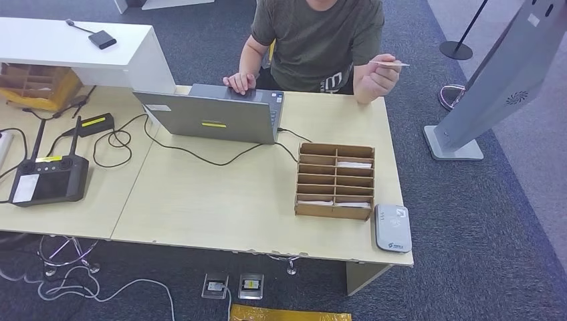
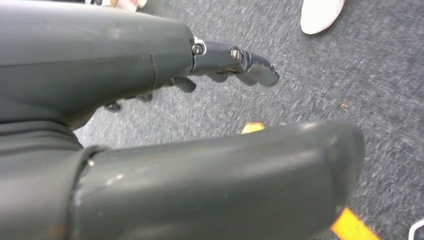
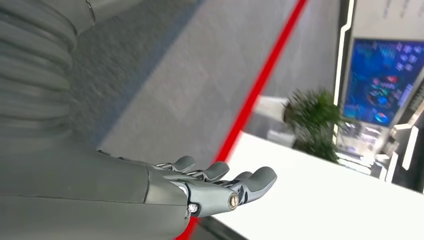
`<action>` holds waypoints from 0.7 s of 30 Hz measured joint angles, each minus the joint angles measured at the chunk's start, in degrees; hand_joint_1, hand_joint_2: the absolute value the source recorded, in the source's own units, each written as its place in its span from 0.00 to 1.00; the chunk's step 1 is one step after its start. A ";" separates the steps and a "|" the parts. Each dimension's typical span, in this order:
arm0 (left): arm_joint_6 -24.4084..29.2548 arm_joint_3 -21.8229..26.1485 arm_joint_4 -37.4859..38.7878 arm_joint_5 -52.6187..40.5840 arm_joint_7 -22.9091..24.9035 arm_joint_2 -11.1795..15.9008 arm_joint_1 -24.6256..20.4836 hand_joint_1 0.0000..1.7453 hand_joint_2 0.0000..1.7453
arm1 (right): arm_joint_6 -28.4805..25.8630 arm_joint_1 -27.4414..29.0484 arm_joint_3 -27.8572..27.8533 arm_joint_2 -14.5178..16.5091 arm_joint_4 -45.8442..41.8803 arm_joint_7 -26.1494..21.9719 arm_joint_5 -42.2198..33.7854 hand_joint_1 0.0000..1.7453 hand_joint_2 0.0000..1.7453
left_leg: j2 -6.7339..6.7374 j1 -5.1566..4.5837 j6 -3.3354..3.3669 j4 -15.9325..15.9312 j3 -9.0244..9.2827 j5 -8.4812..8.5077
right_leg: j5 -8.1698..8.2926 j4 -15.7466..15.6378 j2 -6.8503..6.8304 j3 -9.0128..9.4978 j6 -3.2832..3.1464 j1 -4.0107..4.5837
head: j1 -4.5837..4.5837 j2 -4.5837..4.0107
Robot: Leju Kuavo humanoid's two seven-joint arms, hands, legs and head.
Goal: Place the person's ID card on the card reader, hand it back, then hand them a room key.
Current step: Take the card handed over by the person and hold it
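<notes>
Operator, note the desk (image 1: 220, 207) as your ref point. A person sits at its far edge. One hand (image 1: 378, 75) is raised just past the far right corner, pinching the ID card (image 1: 390, 64) edge-on, clear of the desk top. The person's other hand (image 1: 240, 81) rests on the laptop (image 1: 214, 117), which stands at the far edge, approx. centre.

Card reader (image 1: 392, 227): grey, flat, on the desk's near right corner, just beside the wooden slotted rack (image 1: 335, 180). The rack holds white cards (image 1: 354, 164) in a few right-hand slots; room key not distinguishable among them. ID card and reader are well apart.

Left part of desk: black handheld controller (image 1: 49, 178) w/ antennas, cables running toward the laptop.

Your left hand (image 2: 150, 115): seen from the wrist cam, over grey carpet, thumb large in foreground, fingers extended, nothing held. Right hand (image 3: 210, 185): fingers stretched out, slightly apart, palm empty, touching nothing.
</notes>
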 joint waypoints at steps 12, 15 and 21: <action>-2.32 0.00 -0.06 -2.97 0.03 1.06 0.02 0.00 0.00 | 11.46 3.51 -8.10 -18.84 -12.04 16.02 19.45 0.00 1.00 | 0.16 0.00 0.02 -0.02 -0.12 0.00 | 0.05 0.06 0.17 0.05 0.07 0.00 | -0.01 0.00; -2.37 0.00 -0.06 -3.42 0.03 1.08 -0.07 0.00 0.00 | 21.31 0.34 -5.22 -23.24 -16.60 16.39 23.91 0.00 1.00 | 0.13 0.03 0.05 -0.03 -0.12 0.03 | 0.05 0.08 0.12 0.06 0.07 0.03 | 0.01 0.00; -2.34 0.02 -0.06 -4.29 0.17 1.08 -0.11 0.00 0.00 | 34.97 -13.12 7.50 -28.13 -22.47 16.43 29.70 0.00 1.00 | -0.19 0.04 0.09 -0.03 -0.30 0.14 | 0.05 0.09 -0.23 0.04 0.06 0.04 | 0.00 0.00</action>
